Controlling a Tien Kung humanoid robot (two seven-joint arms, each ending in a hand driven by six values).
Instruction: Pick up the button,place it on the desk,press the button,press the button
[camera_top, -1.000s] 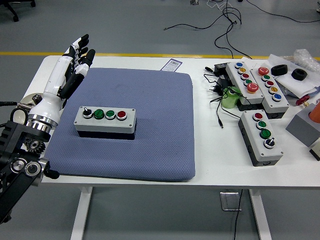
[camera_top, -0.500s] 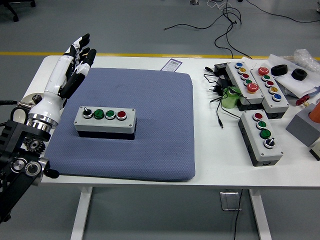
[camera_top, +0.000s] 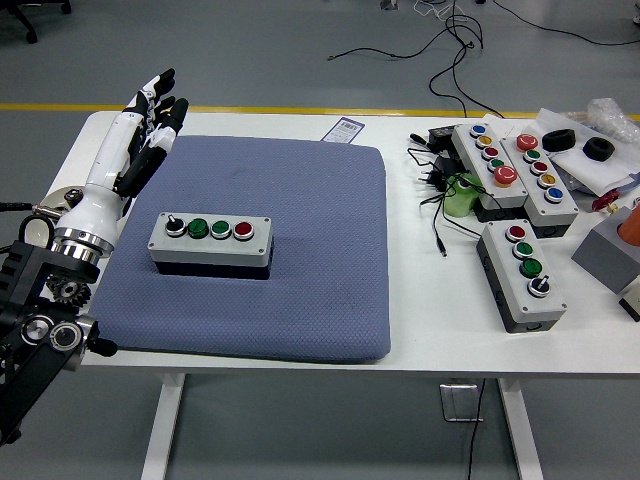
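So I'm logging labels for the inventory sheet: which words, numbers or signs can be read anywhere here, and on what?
No text can be read in this view.
The paper slip at the blue mat's far edge carries dark print like a barcode: too small to read.
The button box on the mat and the button boxes on the right show coloured buttons only, no legible labels.

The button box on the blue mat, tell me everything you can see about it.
The button box is a light grey, plastic-looking case on a darker base, lying flat, long side left to right, on the left half of the blue mat. Its top carries four controls in a row: black selector knob, two green buttons, one red. Nothing touches it but the mat.
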